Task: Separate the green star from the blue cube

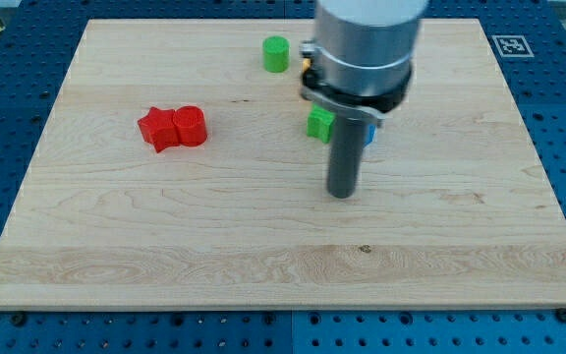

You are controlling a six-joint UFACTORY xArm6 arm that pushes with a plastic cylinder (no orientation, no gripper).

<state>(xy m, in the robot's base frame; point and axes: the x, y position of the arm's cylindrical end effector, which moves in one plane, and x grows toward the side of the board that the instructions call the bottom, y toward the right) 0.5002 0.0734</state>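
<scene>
Green star, small, rigid and probably light, just right of frame centre on the bench, partly hidden behind the arm; blue cube barely visible beside it. Tool, a bare rod holding nothing: my tip below both. Best pushed on a flat side.

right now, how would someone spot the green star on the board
Start at the wooden board and find my dark rod near its middle, my tip touching the wood. The green star sits just up-left of it, partly hidden by the arm. Unlike the green cylinder above, it adjoins the blue cube.
</scene>
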